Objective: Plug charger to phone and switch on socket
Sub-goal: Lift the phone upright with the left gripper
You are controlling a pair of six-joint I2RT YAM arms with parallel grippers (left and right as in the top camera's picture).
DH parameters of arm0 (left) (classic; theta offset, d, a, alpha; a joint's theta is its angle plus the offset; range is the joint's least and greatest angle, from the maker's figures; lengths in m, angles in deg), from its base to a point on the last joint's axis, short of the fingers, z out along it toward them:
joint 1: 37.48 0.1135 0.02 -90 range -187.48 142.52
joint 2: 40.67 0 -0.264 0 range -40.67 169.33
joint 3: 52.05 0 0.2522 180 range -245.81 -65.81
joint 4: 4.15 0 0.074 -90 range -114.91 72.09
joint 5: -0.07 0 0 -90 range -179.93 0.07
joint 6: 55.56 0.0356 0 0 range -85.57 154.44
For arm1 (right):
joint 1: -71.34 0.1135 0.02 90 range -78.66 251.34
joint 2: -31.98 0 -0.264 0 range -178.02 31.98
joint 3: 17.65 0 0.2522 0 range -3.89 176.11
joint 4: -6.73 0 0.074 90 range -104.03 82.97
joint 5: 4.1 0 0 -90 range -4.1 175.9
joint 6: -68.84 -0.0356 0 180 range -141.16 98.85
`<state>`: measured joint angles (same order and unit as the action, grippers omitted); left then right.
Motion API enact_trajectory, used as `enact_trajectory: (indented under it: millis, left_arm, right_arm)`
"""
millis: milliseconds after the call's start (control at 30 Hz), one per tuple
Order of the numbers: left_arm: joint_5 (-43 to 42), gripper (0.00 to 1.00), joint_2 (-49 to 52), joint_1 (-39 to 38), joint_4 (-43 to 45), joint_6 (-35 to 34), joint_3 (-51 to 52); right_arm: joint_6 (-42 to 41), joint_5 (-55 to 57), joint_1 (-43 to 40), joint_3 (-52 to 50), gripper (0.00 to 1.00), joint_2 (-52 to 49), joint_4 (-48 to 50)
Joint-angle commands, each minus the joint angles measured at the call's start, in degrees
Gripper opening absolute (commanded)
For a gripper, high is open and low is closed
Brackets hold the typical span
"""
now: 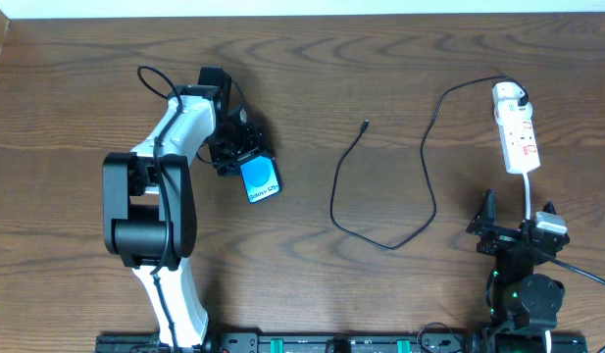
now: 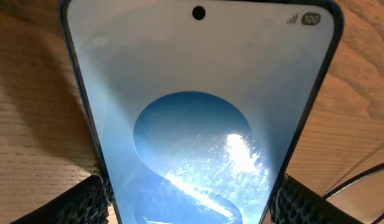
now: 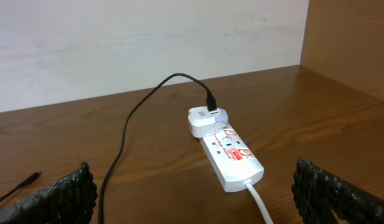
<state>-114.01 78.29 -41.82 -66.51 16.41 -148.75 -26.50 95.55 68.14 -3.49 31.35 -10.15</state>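
Wood-grain table [image 1: 380, 69] below. Clamps phone [image 1: 261, 180] between 2 pads [image 2: 86, 202] of left gripper [image 1: 241, 155]. Holds right gripper [image 3: 192, 196] wide open, empty, socket [image 3: 232, 155] and charger [image 3: 126, 124] lying ahead of its jaws.

The phone [image 2: 198, 124] filled nearly the whole view. Its lit screen was pale at the top with a blue oval lower down. A camera hole [image 2: 198, 12] sat centred near its top edge and a battery mark [image 2: 310, 19] in one corner. The left gripper [image 2: 192, 208] clasped it, ribbed black fingers [image 2: 86, 202] pressed against both long edges. The wooden table [image 2: 30, 93] showed on either side, crossed by a thin dark line [image 2: 360, 177].
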Motion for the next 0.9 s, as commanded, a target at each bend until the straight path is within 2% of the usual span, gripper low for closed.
enact_trajectory:
  millis: [0, 267, 533, 867]
  left_arm:
    - [2.6, 0.7, -1.8, 0.0, 0.0, -0.3, 0.3]
    - [13.3, 0.7, -1.6, -0.6, 1.1, -0.3, 3.5]
    - [15.1, 0.7, -0.9, -1.1, 5.1, -0.3, 7.5]
    - [21.2, 0.72, 1.2, -1.5, 7.6, -0.3, 11.2]
  right_arm:
    - [0.9, -0.1, 0.3, -0.1, 0.99, 0.3, -0.2]
    - [0.9, -0.1, 0.3, -0.1, 0.99, 0.3, -0.2]
    - [0.9, -0.1, 0.3, -0.1, 0.99, 0.3, -0.2]
    - [0.9, -0.1, 0.3, -0.1, 0.99, 0.3, -0.2]
